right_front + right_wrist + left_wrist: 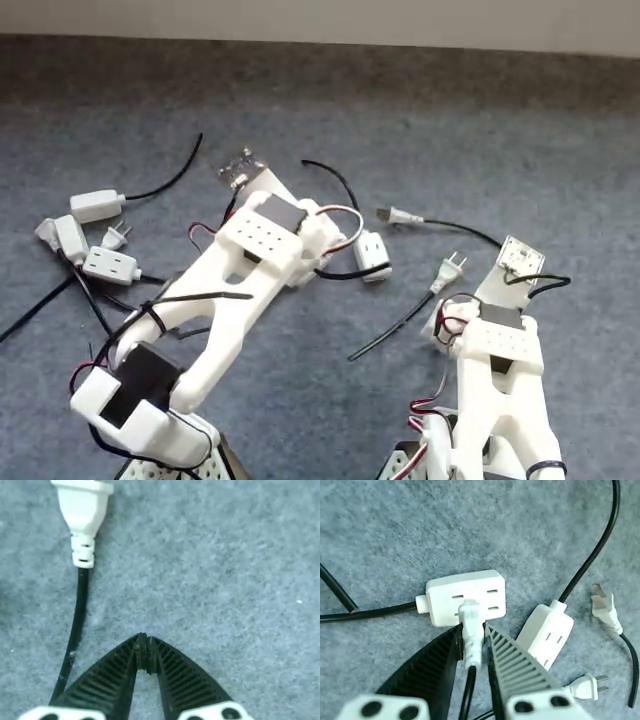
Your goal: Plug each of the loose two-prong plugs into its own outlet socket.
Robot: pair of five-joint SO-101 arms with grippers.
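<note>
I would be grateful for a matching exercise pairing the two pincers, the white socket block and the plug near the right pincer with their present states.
1. left pincer
2. right pincer
3. white rectangular plastic socket block
4. white plastic two-prong plug on a black cord, ahead of the right pincer

A. lies unplugged on the grey carpet
B. shut on a second white plug
C. shut, holding nothing
D. the held plug's tip meets its slotted face

Pairs: 1-B, 2-C, 3-D, 4-A

Plug (471, 635) at outlet block (445, 594); 2nd block (545, 630) beside.
</note>
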